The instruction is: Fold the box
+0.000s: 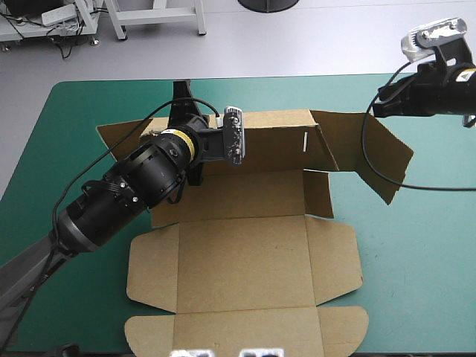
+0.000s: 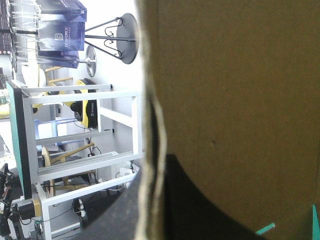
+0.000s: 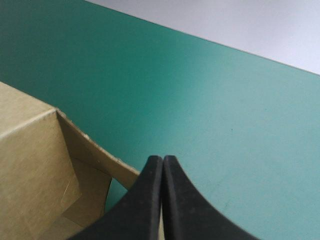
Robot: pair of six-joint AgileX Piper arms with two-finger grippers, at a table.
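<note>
One clamped on box (image 1: 245, 268): L end effector (image 1: 184, 111) rear wall (image 1: 275, 137), R end effector (image 3: 162, 161) shut and empty near side flap (image 1: 372, 156).

Table's got a teal-green cover (image 1: 439, 245), sitting on a plain pale grey floor (image 1: 335, 37). White metal frame legs (image 1: 199, 18) stand past the far edge, and everything's pretty evenly, brightly lit.

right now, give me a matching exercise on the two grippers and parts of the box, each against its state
Things:
1. left gripper
2. right gripper
3. box's far wall
4. box's nearest panel

States:
a. lying flat on the table
b. shut, holding nothing
c. shut on the box
d. raised upright

Pairs: 1-c, 2-b, 3-d, 4-a
</note>
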